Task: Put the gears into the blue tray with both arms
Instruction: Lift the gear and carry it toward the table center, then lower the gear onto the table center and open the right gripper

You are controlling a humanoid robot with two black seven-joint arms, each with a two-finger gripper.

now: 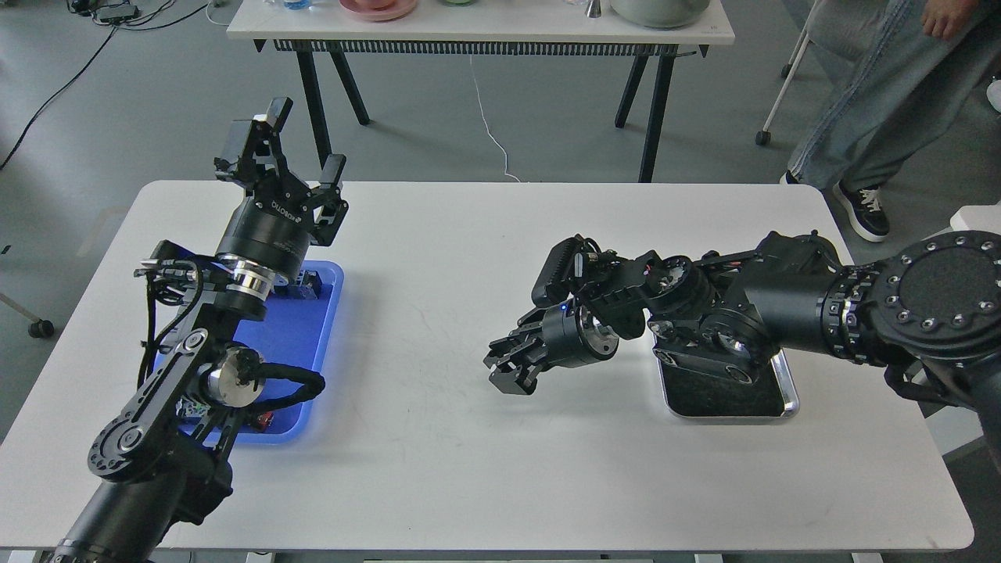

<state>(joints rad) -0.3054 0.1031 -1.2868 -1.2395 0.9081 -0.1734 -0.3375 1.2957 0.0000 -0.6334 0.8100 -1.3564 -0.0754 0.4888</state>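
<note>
Blue tray [322, 328] holds small parts, seemingly switches.

Two black jointed arms [195, 344], silver joint rings, looped black cables, faint white lettering, perhaps a brand

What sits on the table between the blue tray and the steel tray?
Only the right gripper, hovering there in the head view; otherwise bare white table between blue tray and steel tray.

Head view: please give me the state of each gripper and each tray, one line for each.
Left gripper: open, fingers spread, raised above the far end of the blue tray.
Right gripper: fingers nearly closed, low over the bare table.
Blue tray: flat on the table, mostly covered by the left arm.
Steel tray: flat, under the right arm.
</note>
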